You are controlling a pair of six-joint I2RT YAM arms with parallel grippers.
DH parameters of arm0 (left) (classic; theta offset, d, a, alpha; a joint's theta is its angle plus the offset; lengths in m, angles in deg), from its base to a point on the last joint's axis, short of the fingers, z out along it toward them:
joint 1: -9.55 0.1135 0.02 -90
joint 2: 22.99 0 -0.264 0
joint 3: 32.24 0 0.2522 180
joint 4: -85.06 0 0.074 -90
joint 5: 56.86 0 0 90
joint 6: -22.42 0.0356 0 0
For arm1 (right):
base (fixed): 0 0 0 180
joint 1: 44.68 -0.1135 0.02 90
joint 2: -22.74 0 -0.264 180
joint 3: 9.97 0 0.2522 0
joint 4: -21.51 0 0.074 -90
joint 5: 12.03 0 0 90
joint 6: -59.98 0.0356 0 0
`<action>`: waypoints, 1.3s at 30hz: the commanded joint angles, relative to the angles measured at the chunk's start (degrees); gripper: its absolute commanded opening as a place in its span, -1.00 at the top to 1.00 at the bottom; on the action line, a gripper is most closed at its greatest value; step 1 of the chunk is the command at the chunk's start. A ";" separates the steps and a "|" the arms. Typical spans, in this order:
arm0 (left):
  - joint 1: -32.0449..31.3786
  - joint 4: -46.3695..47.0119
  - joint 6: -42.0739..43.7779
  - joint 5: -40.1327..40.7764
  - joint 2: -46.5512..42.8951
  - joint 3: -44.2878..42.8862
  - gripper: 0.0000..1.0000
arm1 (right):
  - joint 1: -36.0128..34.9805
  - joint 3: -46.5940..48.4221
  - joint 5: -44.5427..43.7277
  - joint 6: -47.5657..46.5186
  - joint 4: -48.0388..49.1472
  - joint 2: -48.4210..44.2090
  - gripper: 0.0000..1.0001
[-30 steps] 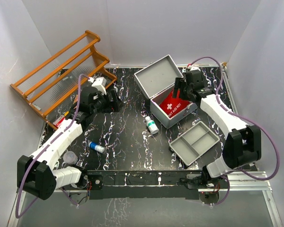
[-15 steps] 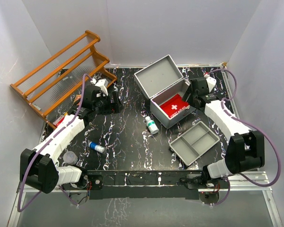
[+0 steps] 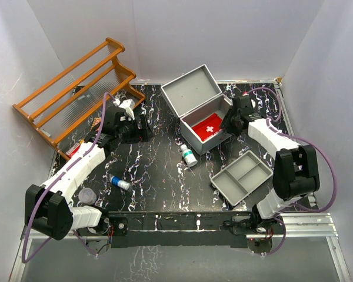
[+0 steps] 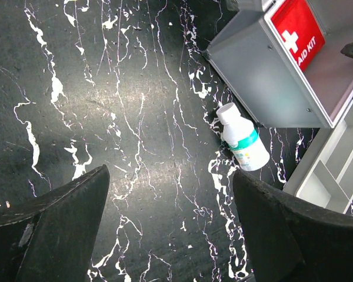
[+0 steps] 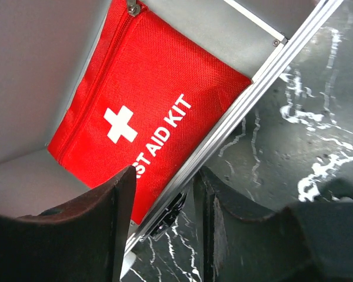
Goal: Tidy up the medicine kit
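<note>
The medicine kit [image 3: 195, 111], a light-grey metal case, stands open at the back middle with its lid [image 3: 191, 91] tilted back. A red first aid pouch [image 3: 209, 128] lies inside. My right gripper [image 3: 229, 120] is at the case's right wall. In the right wrist view its fingers [image 5: 165, 217] straddle the rim [image 5: 265, 64], one over the pouch [image 5: 147, 117] and one outside, part open around the wall. My left gripper [image 3: 142, 129] is open and empty left of the case, above the bare table [image 4: 170, 235]. The case [image 4: 265, 76] also shows in the left wrist view.
A white bottle with a green label [image 3: 189, 155] lies in front of the case, also in the left wrist view [image 4: 243, 144]. A grey divided tray [image 3: 242, 177] sits at the front right. A blue tube [image 3: 119, 183] and a small cup [image 3: 87, 194] lie front left. A wooden rack [image 3: 76, 94] stands back left.
My right gripper moved down and partly closed around the case's right wall. The case shifted left and turned. The left arm barely moved.
</note>
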 commanded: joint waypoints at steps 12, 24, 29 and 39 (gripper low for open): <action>0.24 -4.61 -1.98 8.17 1.06 -0.62 -0.71 | -0.97 13.00 10.07 -3.22 10.16 10.05 0.04; 0.83 -11.74 -1.81 20.27 1.33 0.95 -0.97 | -0.97 2.81 1.09 -1.13 5.13 -10.01 -0.35; 0.83 -10.14 -0.74 17.42 1.56 1.64 -0.97 | -0.97 -6.08 -12.45 3.36 -2.74 -19.35 -0.31; 0.84 -10.20 -2.87 16.11 4.45 1.12 -0.87 | -0.96 -19.55 -7.83 6.92 -5.08 -24.28 -0.24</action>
